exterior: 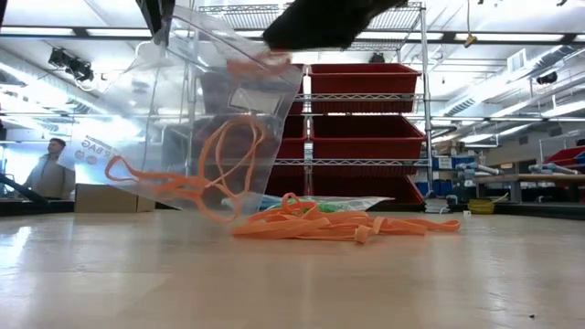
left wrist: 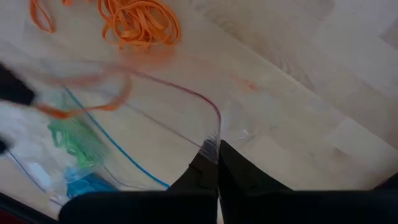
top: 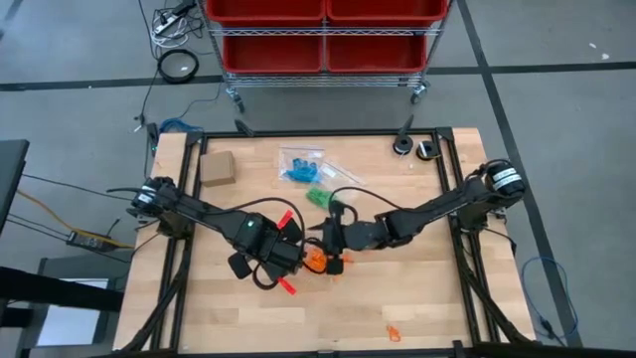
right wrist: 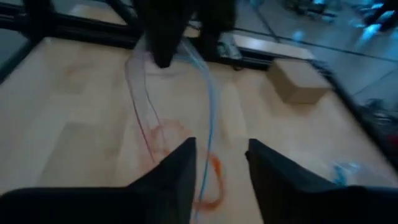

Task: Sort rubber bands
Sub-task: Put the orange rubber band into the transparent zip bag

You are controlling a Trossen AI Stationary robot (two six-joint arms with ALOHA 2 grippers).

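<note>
orange rubber bands [exterior: 343,224] lie in a loose heap on the table [exterior: 292,283] in the low view, just beside the clear zip bag [exterior: 196,119] that we hold up by its rim. a few orange loops [exterior: 215,169] already sit inside that bag, so the orange sorting is begun but, by our reading, well short of done.

our left gripper [left wrist: 217,163] is clenched on the bag's top edge, pinching the plastic at its corner and keeping the mouth lifted off the wood. our right gripper [right wrist: 221,158] hangs at the bag's mouth with its fingers parted and an orange band [right wrist: 211,180] showing between and below them; we judge it released there, though we cannot tell whether the band is inside the bag or caught at the lip.

from above, the blue bands [top: 298,169] and green bands [top: 318,196] rest farther back on the table in what look like their own clear bags, near each other and apart from the cardboard box [top: 217,167]. one stray orange loop [top: 394,333] lies well apart at the near edge.

what is left, as we see it: the orange heap beside the bag, plus that stray. whether the blue and green are fully gathered we cannot tell.
</note>
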